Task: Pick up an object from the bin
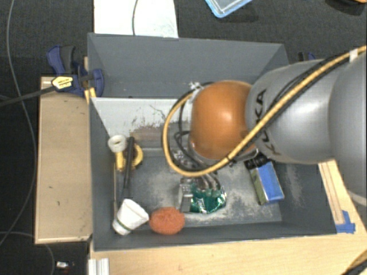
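My gripper (196, 188) reaches down below the arm's wrist into the bin's front middle. It sits right over a crumpled green foil-like packet (209, 201) lying on the floor, and its metal parts touch or overlap the packet's left side. A rough orange-red ball (167, 220) lies just left of the packet near the front wall. Right of the gripper rests a blue rectangular block with a dark side (268, 183).
A white cone-shaped cup (131, 216) lies in the front left corner. Along the left wall is a long black-handled tool (126, 168) with yellow and white parts at its top. The arm and its orange cover hide the bin's middle and right back.
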{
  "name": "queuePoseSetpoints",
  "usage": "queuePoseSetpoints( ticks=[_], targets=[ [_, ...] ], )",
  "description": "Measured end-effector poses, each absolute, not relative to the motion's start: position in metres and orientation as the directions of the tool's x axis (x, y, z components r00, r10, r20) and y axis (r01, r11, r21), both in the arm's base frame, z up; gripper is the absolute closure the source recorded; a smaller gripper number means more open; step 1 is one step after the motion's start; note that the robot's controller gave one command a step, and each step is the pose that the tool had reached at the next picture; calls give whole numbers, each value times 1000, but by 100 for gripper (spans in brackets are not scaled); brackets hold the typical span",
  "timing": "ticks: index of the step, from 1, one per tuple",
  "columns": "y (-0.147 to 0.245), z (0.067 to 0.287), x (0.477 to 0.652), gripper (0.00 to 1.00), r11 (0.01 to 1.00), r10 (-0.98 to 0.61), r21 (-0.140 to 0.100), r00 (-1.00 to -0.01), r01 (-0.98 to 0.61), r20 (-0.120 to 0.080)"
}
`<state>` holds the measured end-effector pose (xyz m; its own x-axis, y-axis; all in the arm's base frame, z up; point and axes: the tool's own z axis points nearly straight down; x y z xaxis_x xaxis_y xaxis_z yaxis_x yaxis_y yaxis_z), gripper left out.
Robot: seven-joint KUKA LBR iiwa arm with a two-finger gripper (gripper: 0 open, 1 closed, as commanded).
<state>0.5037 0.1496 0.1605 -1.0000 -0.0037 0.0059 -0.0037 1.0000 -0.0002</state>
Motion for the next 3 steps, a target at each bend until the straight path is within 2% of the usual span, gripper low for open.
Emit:
queuePoseSetpoints(
  ticks=[1, 2, 3],
  targets=[
    [149, 164, 506, 0, 1000, 2, 1, -1000, 2, -2],
    [100, 169, 510, 0, 990, 143, 1, -990, 143, 1],
    [67, 154, 501, 0, 978, 208, 0, -978, 208, 1]
  ],
)
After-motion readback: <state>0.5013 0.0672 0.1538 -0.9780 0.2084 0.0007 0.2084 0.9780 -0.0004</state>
